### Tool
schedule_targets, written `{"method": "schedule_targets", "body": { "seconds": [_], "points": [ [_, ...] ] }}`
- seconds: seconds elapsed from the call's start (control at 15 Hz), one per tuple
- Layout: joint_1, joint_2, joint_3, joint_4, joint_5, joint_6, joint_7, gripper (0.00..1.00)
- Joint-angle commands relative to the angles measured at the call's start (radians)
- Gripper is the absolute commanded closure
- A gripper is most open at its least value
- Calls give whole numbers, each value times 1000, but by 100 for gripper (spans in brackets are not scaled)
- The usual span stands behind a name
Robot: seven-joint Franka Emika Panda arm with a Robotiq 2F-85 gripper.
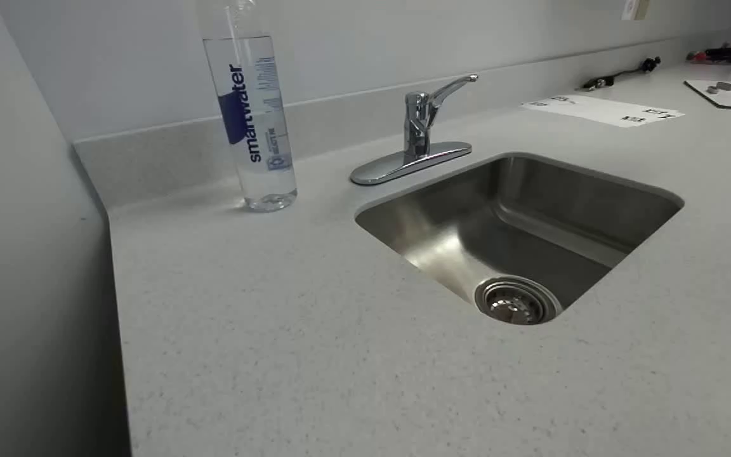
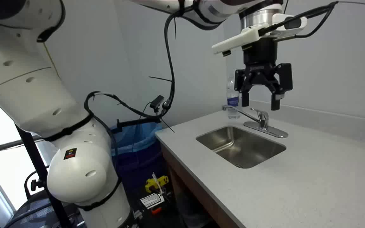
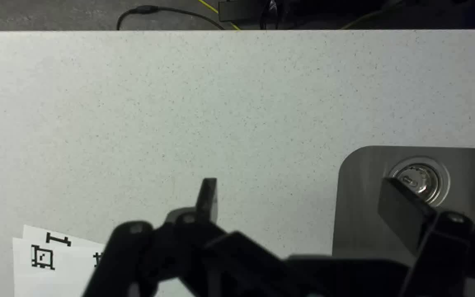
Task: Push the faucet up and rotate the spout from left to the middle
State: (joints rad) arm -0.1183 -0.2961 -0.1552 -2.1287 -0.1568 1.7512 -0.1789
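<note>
The chrome faucet [image 2: 264, 119] stands behind the sink in both exterior views, on its oval base plate [image 1: 388, 168]. Its spout [image 2: 242, 112] extends left toward the bottle in an exterior view; in an exterior view [image 1: 416, 105] it seems to point at the camera, nearly end-on. The slim lever handle [image 2: 256, 110] is on top and also shows in an exterior view [image 1: 455, 87]. My gripper [image 2: 260, 101] is open and empty, raised above the counter. In the wrist view its fingers [image 3: 298, 183] straddle the sink's edge, and the faucet is out of view.
A steel sink [image 2: 239, 148] is set in the speckled counter [image 1: 276, 317]. A tall water bottle [image 1: 248, 108] stands beyond the faucet near the wall. Marker sheets [image 1: 600, 111] lie on the counter, also in the wrist view [image 3: 56, 268]. A low backsplash [image 2: 328, 117] runs behind.
</note>
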Motion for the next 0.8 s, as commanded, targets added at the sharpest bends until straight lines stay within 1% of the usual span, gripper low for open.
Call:
{"method": "schedule_targets", "body": {
  "seconds": [0.0,0.6,0.73],
  "points": [
    [-1,1,1,3,0,-3,0,0],
    [-1,1,1,3,0,-3,0,0],
    [4,19,2,20,11,3,1,0]
  ]
}}
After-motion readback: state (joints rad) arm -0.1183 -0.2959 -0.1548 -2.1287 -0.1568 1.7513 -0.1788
